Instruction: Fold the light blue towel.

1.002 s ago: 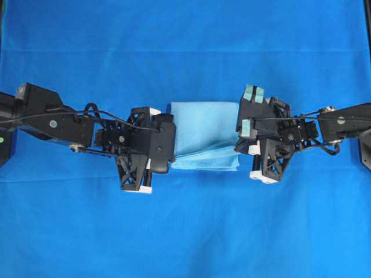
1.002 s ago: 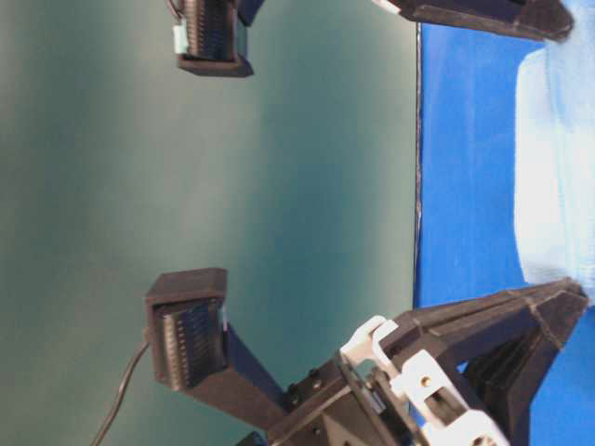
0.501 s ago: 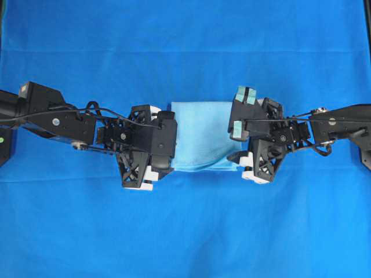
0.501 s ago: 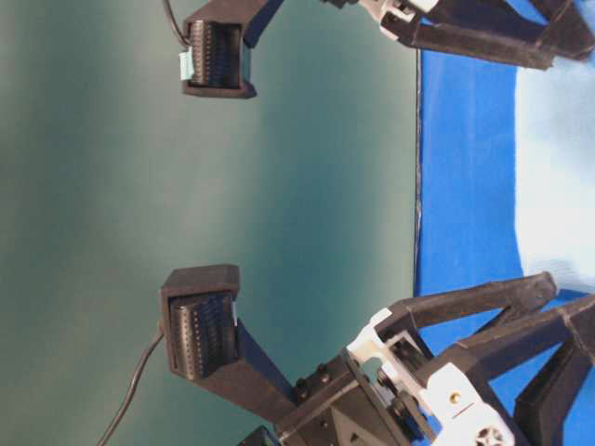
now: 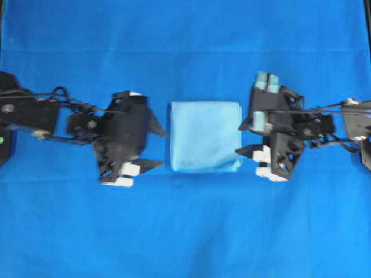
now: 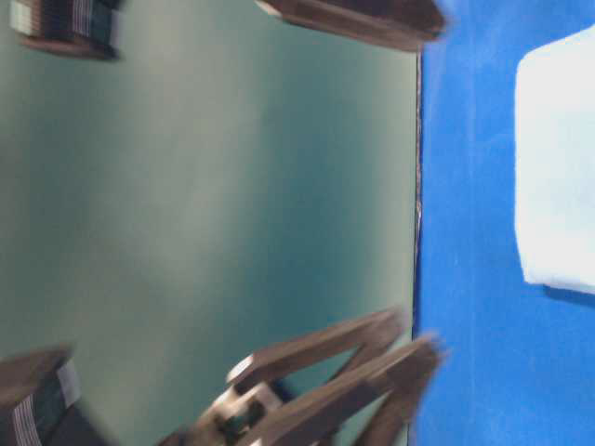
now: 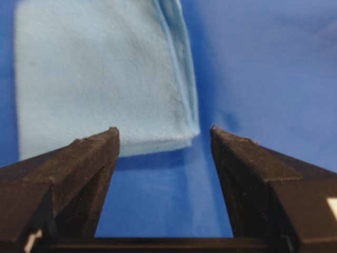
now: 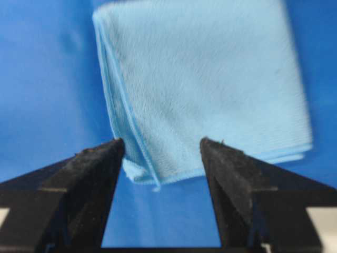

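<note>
The thin pale sky-blue towel (image 5: pixel 204 136) lies folded flat on the deep royal-blue sheet (image 5: pixel 185 231), between the left gripper (image 5: pixel 155 147) and right gripper (image 5: pixel 243 136); both stand apart, empty, fingers spread.

The light blue towel (image 5: pixel 204 136) lies on the sheet (image 5: pixel 185 231) between both pincers.

Deep royal-blue sheet (image 5: pixel 185 231) covering the table, plain dull green wall (image 6: pixel 232 204) behind, even light
</note>
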